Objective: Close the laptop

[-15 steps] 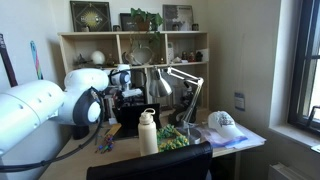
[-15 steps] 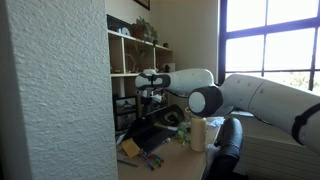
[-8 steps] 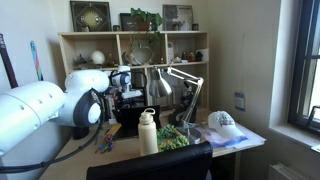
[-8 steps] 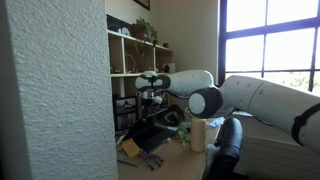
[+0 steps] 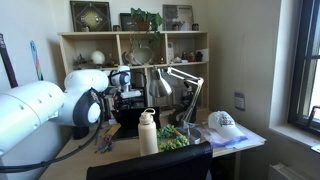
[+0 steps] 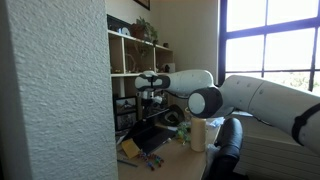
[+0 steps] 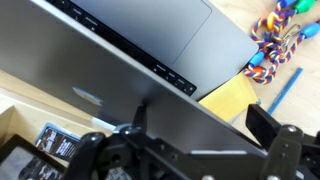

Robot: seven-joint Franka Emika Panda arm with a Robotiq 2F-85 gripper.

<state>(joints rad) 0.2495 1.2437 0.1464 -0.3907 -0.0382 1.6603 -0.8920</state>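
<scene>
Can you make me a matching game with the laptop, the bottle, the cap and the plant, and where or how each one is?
Things: 1 laptop; 2 water bottle; 3 cap; 4 plant.
Matches: A on top of the shelf; B open, lid up; C standing upright on the desk; D lying on the desk, nearest the window.
Pairs: 1-B, 2-C, 3-D, 4-A.
</scene>
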